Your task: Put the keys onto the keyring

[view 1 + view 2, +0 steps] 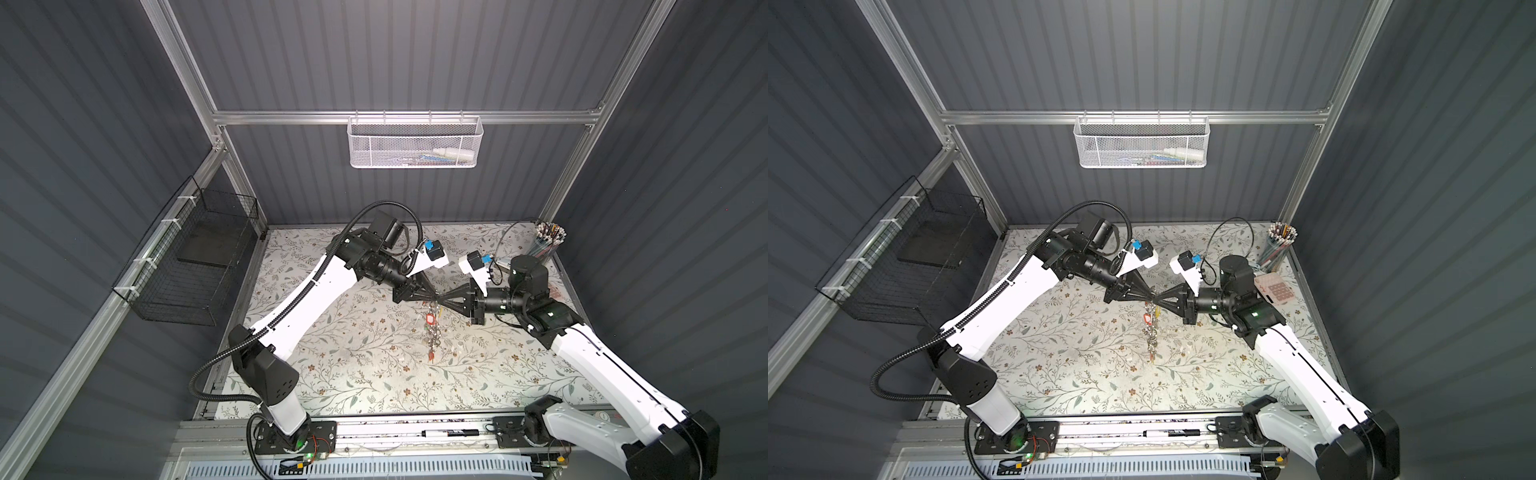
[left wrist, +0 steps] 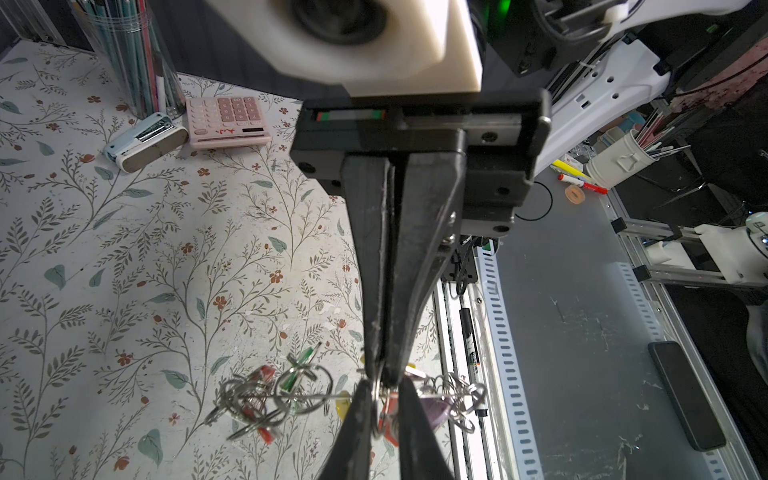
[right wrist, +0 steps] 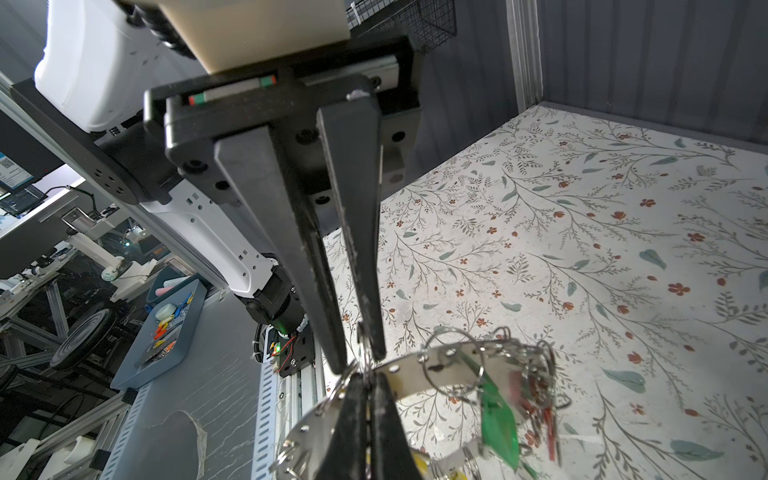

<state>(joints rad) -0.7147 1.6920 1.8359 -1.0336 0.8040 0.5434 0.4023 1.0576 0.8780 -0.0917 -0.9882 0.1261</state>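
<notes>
Now | keyring [image 3: 411, 372] pinched in right claw [image 3: 368, 380] | left claw [image 3: 358, 361] tip-to-tip

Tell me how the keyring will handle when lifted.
The keyring is a flat metal hoop, so it is probably stiff. Its keys hang loosely and will likely swing and tangle. The smooth metal may slip in a pinch.

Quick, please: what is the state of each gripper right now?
Left gripper: closing on a small split ring of the keyring.
Right gripper: closed, holding the keyring itself.
</notes>
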